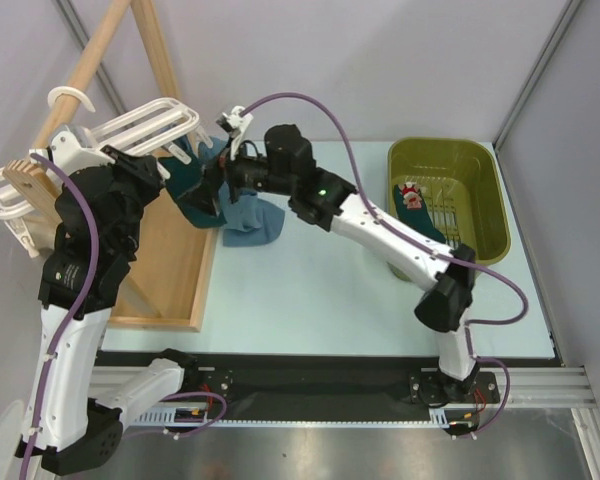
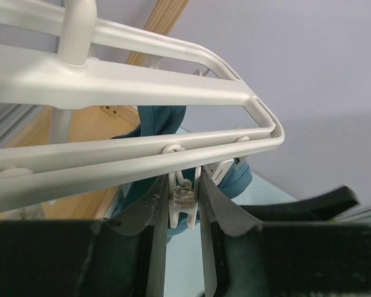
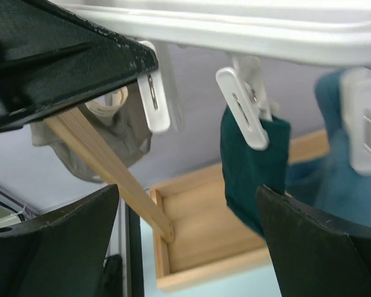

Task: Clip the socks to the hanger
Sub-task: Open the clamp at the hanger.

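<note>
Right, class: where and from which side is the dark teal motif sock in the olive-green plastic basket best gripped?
I'd pinch the dark teal sock near its red-and-white motif, coming straight down: the olive-green plastic basket walls it in on every side.

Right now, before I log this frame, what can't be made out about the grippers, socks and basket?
Right wrist view: the lighter blue sock, blurred and cut off by the right edge.
Top view: how many socks lie in the basket; the right arm covers its near corner.
</note>
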Tool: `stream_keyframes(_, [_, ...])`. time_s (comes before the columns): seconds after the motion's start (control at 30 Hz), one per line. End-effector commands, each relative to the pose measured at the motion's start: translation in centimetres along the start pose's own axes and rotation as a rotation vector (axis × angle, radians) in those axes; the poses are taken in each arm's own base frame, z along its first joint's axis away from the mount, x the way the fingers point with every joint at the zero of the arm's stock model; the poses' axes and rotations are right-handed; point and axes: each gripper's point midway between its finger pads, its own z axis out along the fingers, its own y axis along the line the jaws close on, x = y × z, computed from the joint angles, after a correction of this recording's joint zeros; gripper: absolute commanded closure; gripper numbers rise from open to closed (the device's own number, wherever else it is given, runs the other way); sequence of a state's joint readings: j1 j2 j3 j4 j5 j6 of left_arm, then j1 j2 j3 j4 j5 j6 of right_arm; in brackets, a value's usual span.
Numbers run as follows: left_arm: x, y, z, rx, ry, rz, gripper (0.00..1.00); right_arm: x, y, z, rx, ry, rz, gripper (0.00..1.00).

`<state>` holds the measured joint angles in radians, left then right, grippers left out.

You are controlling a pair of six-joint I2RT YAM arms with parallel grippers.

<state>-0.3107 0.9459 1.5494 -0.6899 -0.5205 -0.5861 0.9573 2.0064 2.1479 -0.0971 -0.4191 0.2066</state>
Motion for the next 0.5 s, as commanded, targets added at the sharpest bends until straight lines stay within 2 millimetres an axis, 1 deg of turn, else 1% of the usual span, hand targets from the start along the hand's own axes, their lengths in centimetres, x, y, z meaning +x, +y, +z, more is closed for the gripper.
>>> stream_keyframes(0.0, [-2.0,-0.2,-0.8,0.022,-0.062,-0.025,0.99,-6.3,0.5,-6.0,0.117,-0.087,-0.035,0.0])
stream_keyframes(0.03, [-2.1,-0.2,-0.8,0.02,-0.065,-0.023,1.0,-6.2,-0.6,-7.0,0.177,-0.086,-0.026,0.0])
stream_keyframes(0.07, [-2.1,-0.2,-0.9,0.02,-0.065,-0.021,1.0,-6.7,-1.7,-9.2,0.234,-0.094,-0.006,0.0])
stream_keyframes(0.1, [-2.1,-0.1,-0.9,0.016,-0.062,-0.019,1.0,-6.1,-3.0,-10.6,0.291,-0.071,0.02,0.0])
stream_keyframes(0.13, [-2.2,-0.1,-0.9,0.017,-0.063,-0.015,1.0,-6.2,-4.9,-12.2,0.38,-0.076,0.041,0.0])
stream_keyframes(0.17, [-2.1,0.0,-0.9,0.012,-0.062,-0.013,1.0,-6.8,-8.0,-15.0,0.484,-0.098,0.087,0.0])
stream_keyframes(0.2, [-2.2,-0.1,-1.0,0.013,-0.063,-0.014,1.0,-5.9,-9.6,-17.5,0.567,-0.071,0.125,0.0])
stream_keyframes(0.23, [-2.2,-0.1,-1.0,0.015,-0.06,-0.01,1.0,-5.9,-11.4,-19.6,0.648,-0.079,0.15,0.0])
stream_keyframes(0.27, [-2.3,-0.1,-1.1,0.019,-0.064,-0.011,1.0,-5.3,-13.5,-21.8,0.723,-0.076,0.176,0.0])
stream_keyframes(0.3, [-2.4,-0.1,-1.2,0.02,-0.065,-0.014,1.0,-4.3,-16.7,-25.7,0.844,-0.073,0.231,0.0])
stream_keyframes(0.33, [-2.6,-0.2,-1.3,0.023,-0.072,-0.021,1.0,-3.6,-18.8,-28.3,0.932,-0.073,0.259,0.0])
stream_keyframes(0.37, [-2.6,-0.2,-1.3,0.026,-0.072,-0.022,1.0,-2.7,-20.4,-30.3,1.002,-0.068,0.291,0.0])
stream_keyframes(0.4, [-2.8,-0.3,-1.4,0.029,-0.076,-0.023,1.0,-0.6,-23.0,-34.1,1.112,-0.057,0.349,0.0])
stream_keyframes(0.43, [-3.1,-0.3,-1.5,0.031,-0.083,-0.024,1.0,0.3,-24.5,-36.4,1.196,-0.065,0.365,0.0])
stream_keyframes(0.47, [-3.2,-0.3,-1.6,0.032,-0.087,-0.027,1.0,1.3,-25.5,-37.7,1.237,-0.059,0.382,0.0])
